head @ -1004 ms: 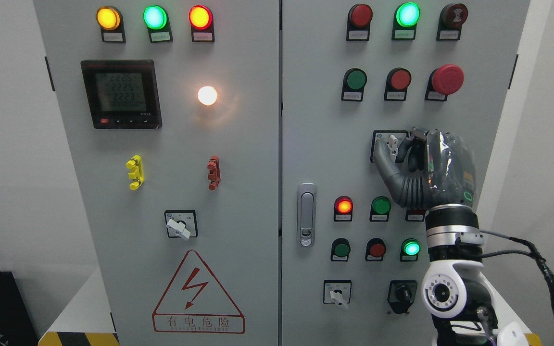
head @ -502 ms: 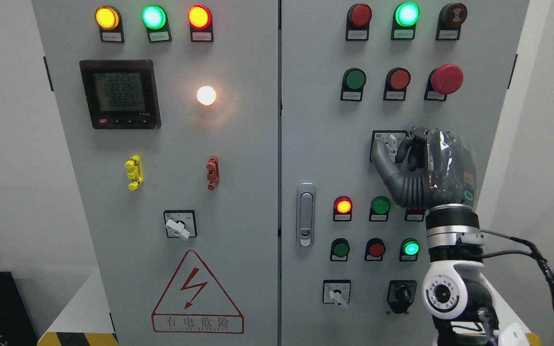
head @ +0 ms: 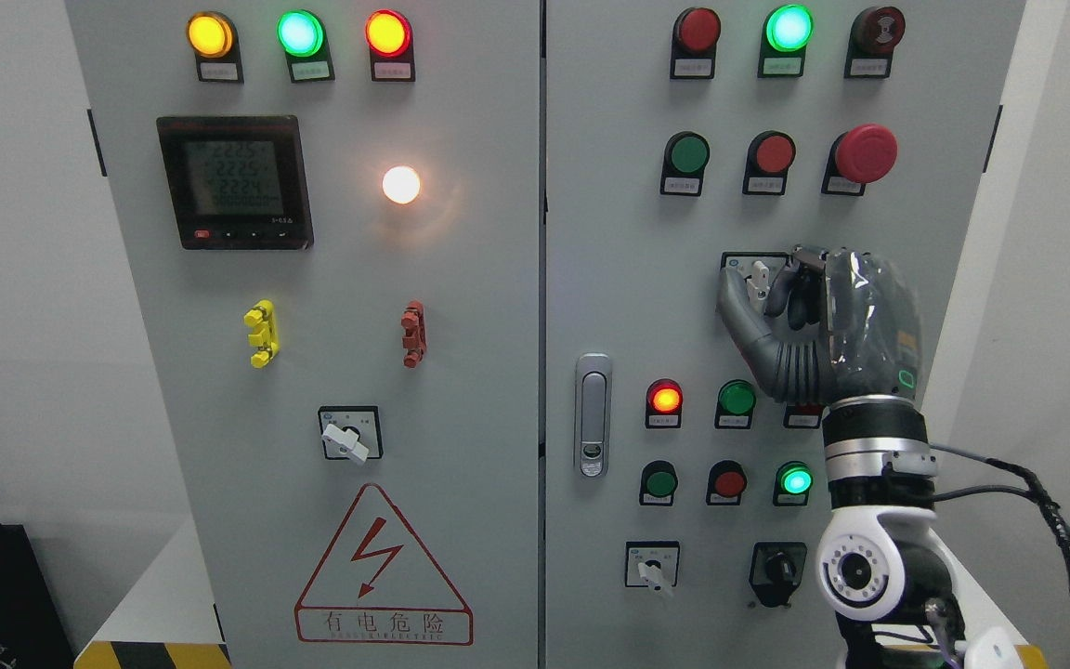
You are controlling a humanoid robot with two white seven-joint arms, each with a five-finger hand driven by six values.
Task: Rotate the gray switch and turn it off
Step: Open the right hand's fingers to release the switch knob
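Gray switch (head: pixel 759 277): knob upright, below the red mushroom button (head: pixel 865 153).
Right hand (head: pixel 809 316): thumb and fingers pinching the knob.

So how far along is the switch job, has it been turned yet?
Done: the right hand has reached the gray switch on the right door, thumb on one side, fingers on the other. In hand: the grip. The handle stands about upright, so I can't tell if any turn has been made. Left: rotate it to off, then let go.
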